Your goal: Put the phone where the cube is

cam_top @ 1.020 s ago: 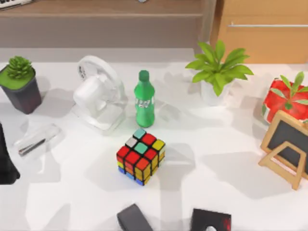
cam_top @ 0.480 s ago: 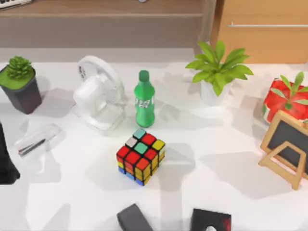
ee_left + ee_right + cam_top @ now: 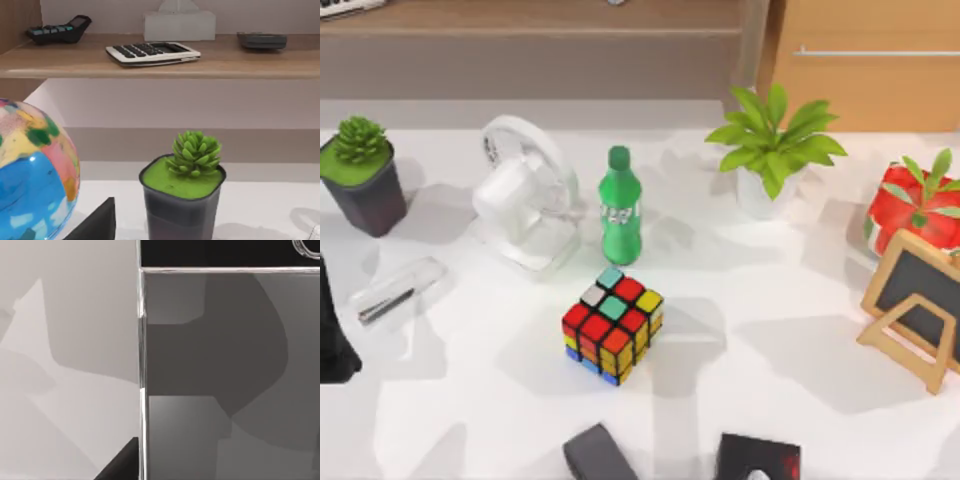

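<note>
1. The cube sits near the middle of the white surface in the top view, just in front of a green bottle; its top face shows red, yellow, green, white and teal stickers on a black grid.
2. The phone lies flat under the right wrist camera, its glossy grey screen crossed by shadows, a silver-white rim along its edge and a black end band with part of the round home button; it rests on the pale surface.
3. A dark part of the left arm stands at the top view's left edge; whether either pincer is spread or pressed together I cannot tell.
4. Around the cube: a white fan, a succulent in a dark pot, a leafy plant, a small chalkboard easel; at the near edge, a dark grey block and a black box with a red mark.
5. The left wrist view shows the succulent pot, a colourful globe and a calculator on a wooden shelf.
</note>
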Controlling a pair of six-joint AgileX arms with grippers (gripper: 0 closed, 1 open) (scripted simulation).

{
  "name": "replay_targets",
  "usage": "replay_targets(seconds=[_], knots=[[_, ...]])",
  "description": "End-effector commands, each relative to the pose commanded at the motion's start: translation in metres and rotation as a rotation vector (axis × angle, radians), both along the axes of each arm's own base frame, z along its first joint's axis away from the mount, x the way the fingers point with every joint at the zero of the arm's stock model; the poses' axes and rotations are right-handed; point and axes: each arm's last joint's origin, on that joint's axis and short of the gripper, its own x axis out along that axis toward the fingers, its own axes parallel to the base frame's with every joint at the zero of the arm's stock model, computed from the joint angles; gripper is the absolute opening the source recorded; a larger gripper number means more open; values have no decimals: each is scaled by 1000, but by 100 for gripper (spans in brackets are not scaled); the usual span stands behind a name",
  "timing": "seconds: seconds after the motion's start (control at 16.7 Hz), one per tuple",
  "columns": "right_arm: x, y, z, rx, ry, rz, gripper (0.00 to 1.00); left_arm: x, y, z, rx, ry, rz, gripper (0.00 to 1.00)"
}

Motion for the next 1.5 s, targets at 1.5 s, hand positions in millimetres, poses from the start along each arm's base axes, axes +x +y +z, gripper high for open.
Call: replay_targets(seconds=[1.5], knots=[[64, 337, 149, 205, -304, -43, 0, 0, 0, 0, 0, 0, 0, 100]])
